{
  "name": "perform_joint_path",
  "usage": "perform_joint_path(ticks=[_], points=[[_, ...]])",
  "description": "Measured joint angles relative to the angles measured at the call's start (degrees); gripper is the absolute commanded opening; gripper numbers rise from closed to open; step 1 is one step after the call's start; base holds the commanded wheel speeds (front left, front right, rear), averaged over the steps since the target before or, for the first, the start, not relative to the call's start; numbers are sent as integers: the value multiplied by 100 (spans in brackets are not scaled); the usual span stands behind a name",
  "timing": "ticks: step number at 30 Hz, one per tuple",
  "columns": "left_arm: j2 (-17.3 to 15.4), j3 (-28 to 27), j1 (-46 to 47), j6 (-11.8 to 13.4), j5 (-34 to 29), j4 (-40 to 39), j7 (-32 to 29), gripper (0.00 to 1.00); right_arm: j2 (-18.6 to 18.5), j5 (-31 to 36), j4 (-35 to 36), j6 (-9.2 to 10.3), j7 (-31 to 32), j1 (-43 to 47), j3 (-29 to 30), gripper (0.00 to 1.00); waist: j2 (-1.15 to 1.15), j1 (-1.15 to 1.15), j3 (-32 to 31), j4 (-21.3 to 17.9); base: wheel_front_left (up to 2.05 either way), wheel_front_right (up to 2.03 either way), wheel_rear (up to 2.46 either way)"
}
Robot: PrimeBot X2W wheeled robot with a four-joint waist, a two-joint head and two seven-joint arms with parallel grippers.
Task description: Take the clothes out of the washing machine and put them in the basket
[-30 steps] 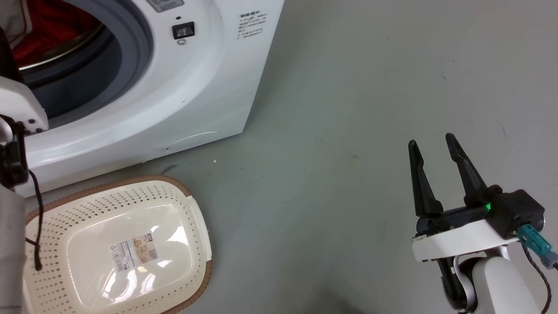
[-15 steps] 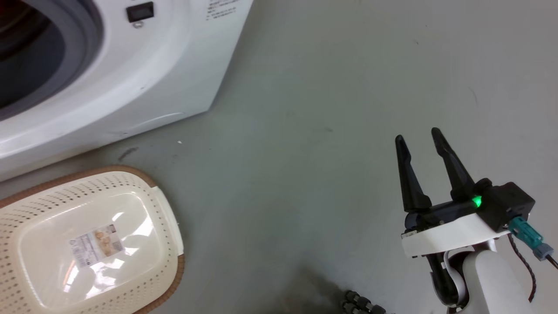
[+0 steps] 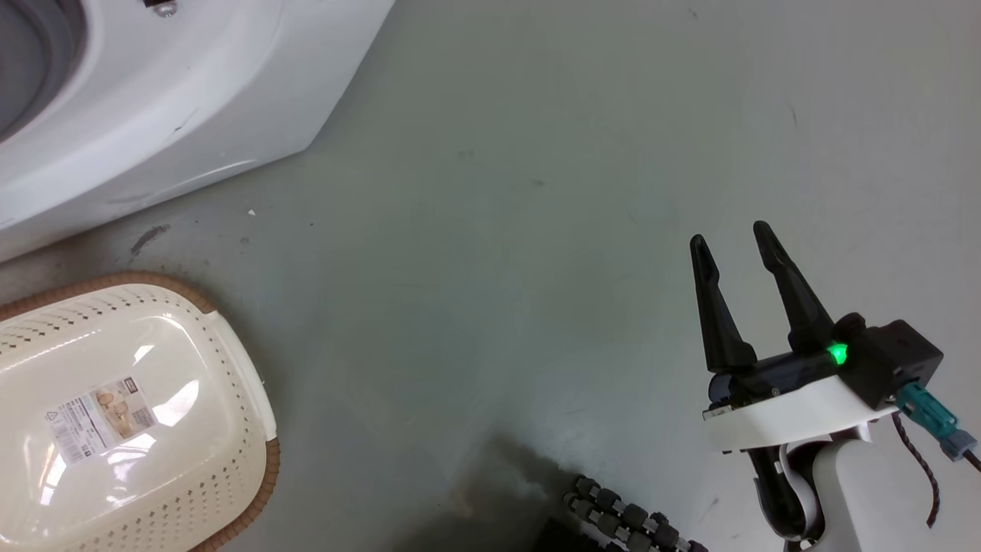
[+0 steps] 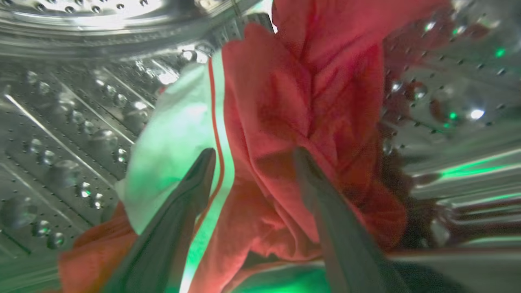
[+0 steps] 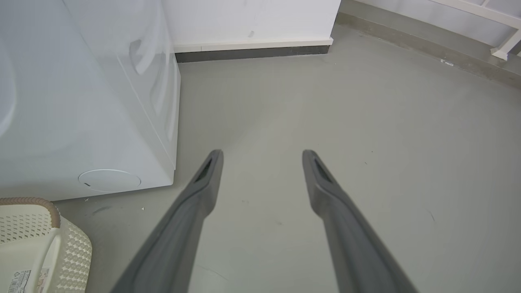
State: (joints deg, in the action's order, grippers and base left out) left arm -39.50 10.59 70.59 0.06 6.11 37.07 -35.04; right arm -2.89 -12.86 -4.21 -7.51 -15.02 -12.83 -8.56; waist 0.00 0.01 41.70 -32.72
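Observation:
Deep in the perforated steel drum [image 4: 61, 122] of the washing machine [image 3: 153, 115], my left gripper [image 4: 254, 154] is open. The clothes [image 4: 285, 101], a crumpled bright red garment with a white panel and a thin red stripe, lie bunched between and behind its two fingers. The cream basket [image 3: 253, 475] with a brown rim sits on the floor at the lower left, with nothing in it but a paper label. My right gripper [image 3: 729, 234] hovers open and holds nothing over bare floor at the right. In the right wrist view, the right gripper [image 5: 262, 152] has the washing machine [image 5: 81, 122] and the basket [image 5: 40, 236] to its left.
Grey floor [image 3: 498, 192] stretches between the washer and the right arm. A dark ribbed cable [image 3: 628, 517] lies at the bottom edge. A white wall with a dark baseboard [image 5: 252, 51] stands behind the washer, with a white frame [image 5: 504, 49] at the far right.
The head camera has swung, so the washer and basket slid toward the picture's left and the drum opening mostly left it. The right gripper kept its open pose.

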Motion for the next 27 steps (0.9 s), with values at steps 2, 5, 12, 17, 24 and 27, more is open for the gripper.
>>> perform_joint_path(ticks=[2,5,12,17,24,27], points=[[19,32,39,33,-9,82,-93,100,-1,13,43,0,0,26,2,100,0,0,48,6,0,0,0],[32,59,166,54,-11,203,-225,100,-1,14,89,0,0,63,-4,100,0,0,105,20,0,0,0],[58,115,366,69,13,460,-405,0,-1,15,153,0,0,116,-16,100,0,0,157,31,0,0,0],[30,122,436,227,-36,511,276,0,-1,8,166,0,0,116,-29,100,0,0,154,15,0,0,0],[-10,33,500,452,-34,634,1526,0,-1,-14,100,0,0,93,-70,100,0,0,29,-12,0,0,0],[-43,-19,483,494,10,658,2086,0,0,-25,65,0,0,50,-93,100,0,0,-73,-23,0,0,0]])
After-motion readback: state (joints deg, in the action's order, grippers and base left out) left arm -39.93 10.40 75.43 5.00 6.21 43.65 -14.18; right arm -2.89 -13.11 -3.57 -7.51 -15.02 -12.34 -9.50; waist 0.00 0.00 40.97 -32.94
